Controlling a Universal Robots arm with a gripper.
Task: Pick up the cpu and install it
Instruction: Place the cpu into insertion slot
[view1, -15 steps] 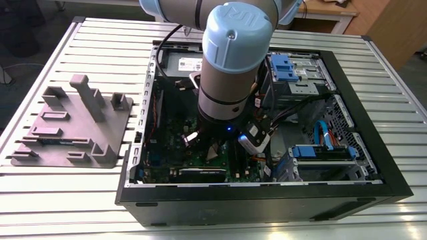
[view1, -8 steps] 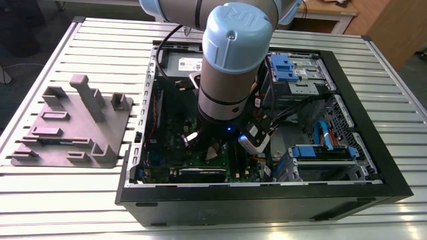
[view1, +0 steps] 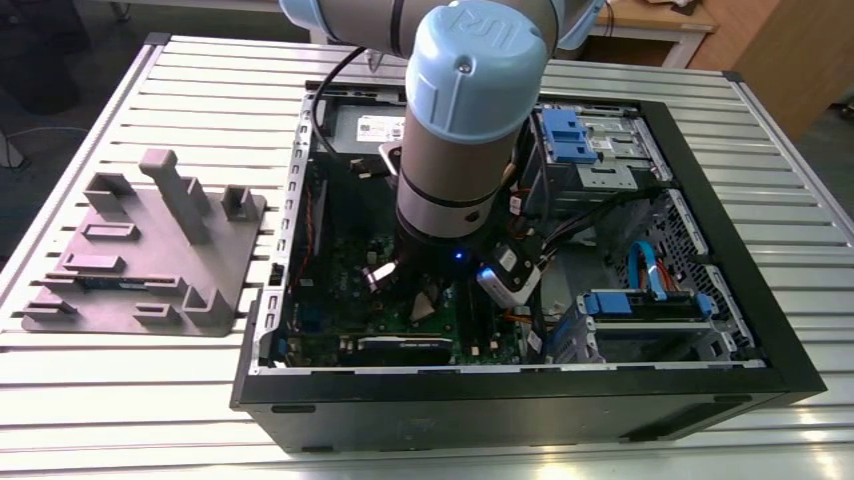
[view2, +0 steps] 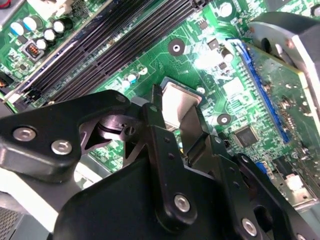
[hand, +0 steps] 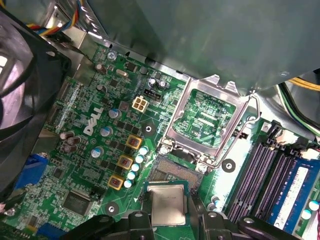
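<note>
The cpu (view2: 176, 101), a small square chip with a silver-grey top and thin green edge, sits between the black fingers (view2: 193, 125) of my gripper (view2: 175, 107), which is shut on it. In the first wrist view the cpu (hand: 167, 204) hangs low over the near part of the open socket (hand: 167, 172). The socket's metal load plate (hand: 207, 117) is swung up beside it. In the exterior view my arm (view1: 461, 150) reaches straight down into the open computer case (view1: 534, 390), over the motherboard (view1: 347, 290).
Black memory slots (hand: 265, 175) run beside the socket, and a black fan (hand: 20, 100) stands on its other side. Blue drive brackets (view1: 641, 300) and cables crowd the case at the exterior view's right. A grey plastic tray (view1: 147, 250) lies on the slatted table, at the exterior view's left.
</note>
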